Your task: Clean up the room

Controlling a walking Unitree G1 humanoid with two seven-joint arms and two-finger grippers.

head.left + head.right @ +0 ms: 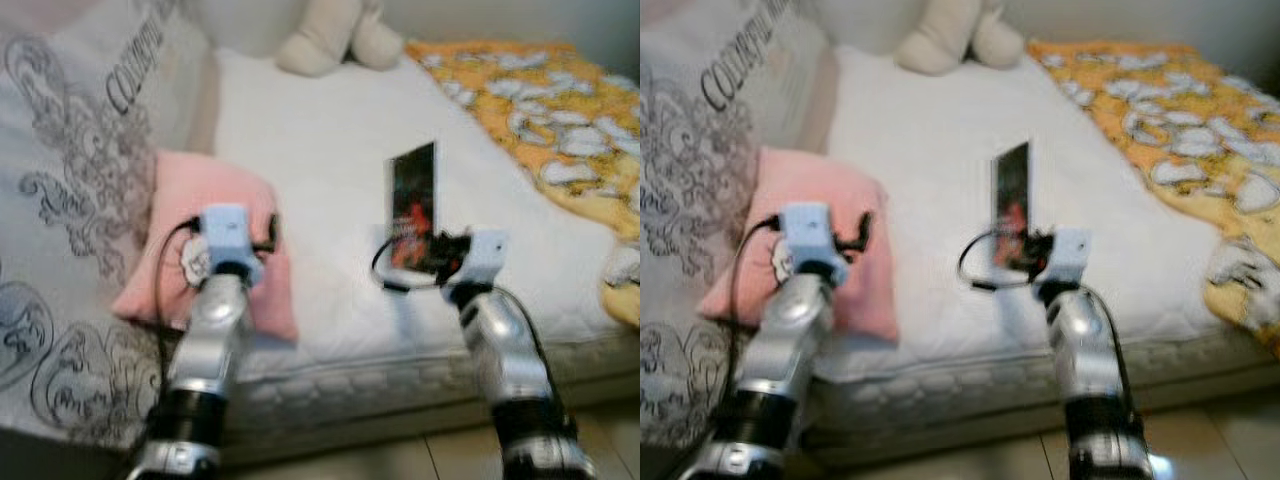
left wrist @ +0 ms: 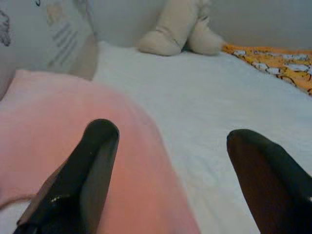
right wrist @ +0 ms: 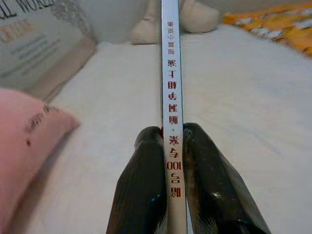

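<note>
Book [image 1: 414,205] stands edge-up mid-frame over the white bed [image 1: 320,150], its spine pinched by the right gripper [image 3: 173,139]. Left gripper [image 2: 170,141], fingers spread, hovers over the pink pillow [image 1: 205,215] at lower left; white sheet lies beyond.

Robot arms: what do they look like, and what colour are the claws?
Both arms are shiny silver tubes with black rings lower down. Each wrist carries a pale, boxy block, and thin black cables loop out beside it. The left claw and the right claw each have two long, smooth, glossy black fingers with rounded tips. No writing or markings can be made out on them.
</note>
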